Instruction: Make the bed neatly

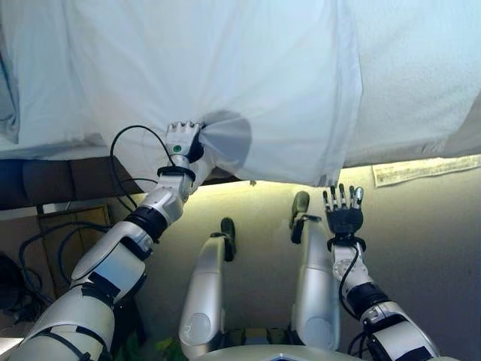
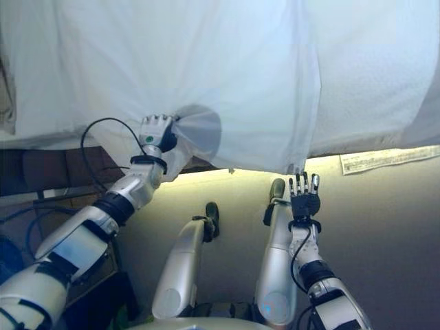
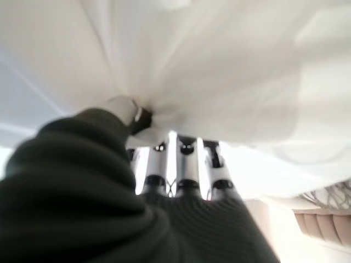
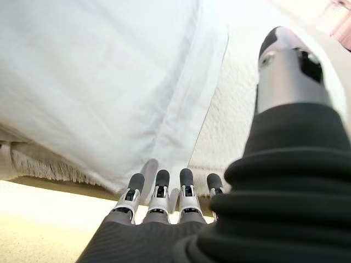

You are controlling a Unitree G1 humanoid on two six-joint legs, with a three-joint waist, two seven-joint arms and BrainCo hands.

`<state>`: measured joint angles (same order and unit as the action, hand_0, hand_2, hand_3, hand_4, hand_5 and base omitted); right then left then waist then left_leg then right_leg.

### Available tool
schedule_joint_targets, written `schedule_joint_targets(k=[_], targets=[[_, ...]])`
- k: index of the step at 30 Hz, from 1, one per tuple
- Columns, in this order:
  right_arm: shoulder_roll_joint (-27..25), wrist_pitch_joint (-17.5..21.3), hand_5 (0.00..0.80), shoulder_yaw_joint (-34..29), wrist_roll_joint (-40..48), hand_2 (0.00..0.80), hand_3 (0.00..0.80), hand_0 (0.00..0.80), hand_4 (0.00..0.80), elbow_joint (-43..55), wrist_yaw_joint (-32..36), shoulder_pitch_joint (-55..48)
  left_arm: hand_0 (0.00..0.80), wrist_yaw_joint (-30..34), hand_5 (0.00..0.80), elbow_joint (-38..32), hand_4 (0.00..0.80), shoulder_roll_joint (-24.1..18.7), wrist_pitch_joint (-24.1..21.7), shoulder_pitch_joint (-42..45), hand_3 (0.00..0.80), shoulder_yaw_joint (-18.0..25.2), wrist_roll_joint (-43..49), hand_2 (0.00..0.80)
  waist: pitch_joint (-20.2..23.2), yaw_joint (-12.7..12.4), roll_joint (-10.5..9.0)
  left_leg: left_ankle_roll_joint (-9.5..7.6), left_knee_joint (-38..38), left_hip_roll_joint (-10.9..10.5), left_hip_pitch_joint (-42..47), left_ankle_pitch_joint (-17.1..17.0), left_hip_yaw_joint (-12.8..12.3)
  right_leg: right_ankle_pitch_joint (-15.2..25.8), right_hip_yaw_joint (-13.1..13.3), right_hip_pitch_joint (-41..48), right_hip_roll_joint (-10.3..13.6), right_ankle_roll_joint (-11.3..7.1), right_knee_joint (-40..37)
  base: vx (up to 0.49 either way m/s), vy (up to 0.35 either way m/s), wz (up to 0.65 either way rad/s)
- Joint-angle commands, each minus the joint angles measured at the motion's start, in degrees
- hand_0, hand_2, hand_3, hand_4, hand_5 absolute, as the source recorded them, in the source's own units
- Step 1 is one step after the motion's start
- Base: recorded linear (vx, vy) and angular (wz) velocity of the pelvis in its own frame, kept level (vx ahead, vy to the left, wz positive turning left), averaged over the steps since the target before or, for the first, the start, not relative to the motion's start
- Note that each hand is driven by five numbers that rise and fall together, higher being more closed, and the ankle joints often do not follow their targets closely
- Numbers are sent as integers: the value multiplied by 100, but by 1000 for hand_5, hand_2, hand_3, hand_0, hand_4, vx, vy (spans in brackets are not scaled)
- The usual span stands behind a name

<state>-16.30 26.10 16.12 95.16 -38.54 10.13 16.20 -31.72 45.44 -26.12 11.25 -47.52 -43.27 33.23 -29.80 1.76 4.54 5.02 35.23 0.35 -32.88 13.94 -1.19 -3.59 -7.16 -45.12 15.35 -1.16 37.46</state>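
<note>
A: Where's the sheet point(image 1: 225, 83) & which way does it run?
B: Spread over most of the bed point(image 1: 421, 83), long side going across the view, left to right. Its near edge hangs off the bed's front side. One hemmed side edge runs from far to near, ending in a corner point(image 1: 327, 177) hanging at the bed's edge, right of centre. Right of that hem, textured mattress cover shows bare.

A: Left hand?
B: Left hand point(image 1: 183, 141) is up at the hanging edge, arm reaching fwd from lower left. Fingers point(image 3: 186, 159) curled in, cloth bunched tight in the fist; folds fan out from the grip.

A: Right hand?
B: Right hand point(image 1: 343, 214) is raised just below the hanging corner, forearm upright. Fingers point(image 4: 159, 189) straight & spread, tips pointing at the bed. Holds nothing; tips near the hem, can't tell if touching.

A: Anything else?
B: Beige floor point(image 1: 428, 248) below, paper label point(image 1: 421, 169) at the bed's front edge on the right.
</note>
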Motion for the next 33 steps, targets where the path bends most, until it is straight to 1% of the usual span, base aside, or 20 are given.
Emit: schedule_joint_targets(k=[1, 3, 5, 9, 10, 12, 17, 21, 26, 27, 28, 30, 33], targets=[[83, 284, 0, -327, -207, 0, 0, 0, 0, 402, -24, -369, 800, -55, 800, -73, 800, -384, 59, 536, 800, 470, 347, 800, 103, -213, 154, -460, -585, -111, -289, -1263, -184, 432, -76, 466, -36, -656, -379, -5, 30, 8], [118, 305, 0, -364, -286, 0, 0, 0, 0, 450, -121, -338, 800, -33, 800, -51, 800, -361, 108, 647, 800, 427, 742, 800, 122, -232, 178, -434, -617, -106, -247, -1284, -181, 438, -99, 506, 17, -679, -397, -6, 41, 1], [139, 322, 0, -373, -404, 0, 0, 0, 0, 498, -228, -307, 800, -29, 800, -35, 800, -382, 166, 704, 800, 350, 933, 800, 165, -238, 190, -402, -724, -100, -178, -1314, -176, 451, -123, 571, 44, -697, -501, -5, 46, 7], [150, 396, 0, -389, -524, 0, 0, 0, 0, 519, -407, -286, 800, -113, 800, 82, 800, -485, 341, 808, 800, 323, 1061, 800, 249, -259, 236, -341, -1002, -80, 46, -1411, -165, 496, -134, 774, 67, -734, -763, 7, 66, 9], [152, 425, 0, -394, -523, 0, 0, 0, 0, 513, -421, -288, 800, -90, 800, 152, 800, -521, 456, 806, 800, 321, 1096, 800, 275, -265, 247, -320, -1082, -79, 112, -1446, -162, 514, -143, 838, 76, -750, -840, 10, 50, 1], [172, 431, 0, -434, -533, 0, 0, 0, 0, 461, -407, -288, 800, -84, 800, 366, 800, -579, 473, 822, 800, 343, 1139, 800, 343, -290, 250, -284, -1232, -76, 240, -1501, -146, 538, -182, 987, 103, -782, -990, 19, 47, 1], [236, 466, 0, -396, -588, 0, 0, 0, 0, 427, -453, -243, 800, -245, 800, 782, 800, -494, 285, 883, 800, 327, 908, 800, 497, -332, 220, -227, -1484, -67, 453, -1586, -111, 579, -256, 1250, 130, -830, -1270, 23, 28, 6], [330, 500, 0, -418, -550, 0, 0, 0, 0, 377, -476, -224, 800, -405, 800, 908, 800, -320, -16, 953, 800, 322, 578, 800, 574, -402, 170, -222, -1487, -54, 504, -1571, -108, 598, -307, 1358, 186, -864, -1331, 6, -7, 9], [443, 466, 0, -402, -653, 0, 0, 0, 0, 416, -584, -124, 800, -491, 800, 918, 800, -13, -25, 1036, 800, 295, 396, 800, 524, -463, 94, -228, -1400, -32, 466, -1524, -79, 606, -370, 1377, 238, -876, -1296, -8, -14, 3], [467, 498, 0, -382, -660, 0, 0, 0, 0, 449, -631, -95, 527, -554, 527, 922, 527, 32, -64, 1044, 527, 306, 315, 527, 506, -475, 78, -225, -1399, -27, 447, -1529, -74, 613, -384, 1368, 245, -884, -1298, -52, -39, 8], [480, 527, 0, -362, -642, 0, 0, 0, 0, 477, -672, -77, 0, -614, 0, 923, 0, 69, -91, 1050, 0, 315, 225, 0, 493, -490, 61, -223, -1401, -22, 430, -1534, -70, 622, -401, 1364, 251, -888, -1305, -61, -41, 14], [507, 592, 0, -312, -628, 0, 0, 0, 0, 530, -741, -37, 0, -480, 0, 871, 0, 143, -47, 1031, 0, 304, 86, 0, 464, -508, 35, -217, -1400, -14, 389, -1545, -63, 635, -427, 1332, 260, -895, -1295, -66, -36, 15], [557, 653, 0, -280, -612, 0, 0, 0, 0, 620, -793, -32, 0, -425, 0, 843, 0, 237, -187, 1061, 0, 338, -112, 0, 450, -538, -26, -219, -1411, -4, 379, -1535, -44, 656, -471, 1351, 276, -912, -1336, -48, -48, 7]])
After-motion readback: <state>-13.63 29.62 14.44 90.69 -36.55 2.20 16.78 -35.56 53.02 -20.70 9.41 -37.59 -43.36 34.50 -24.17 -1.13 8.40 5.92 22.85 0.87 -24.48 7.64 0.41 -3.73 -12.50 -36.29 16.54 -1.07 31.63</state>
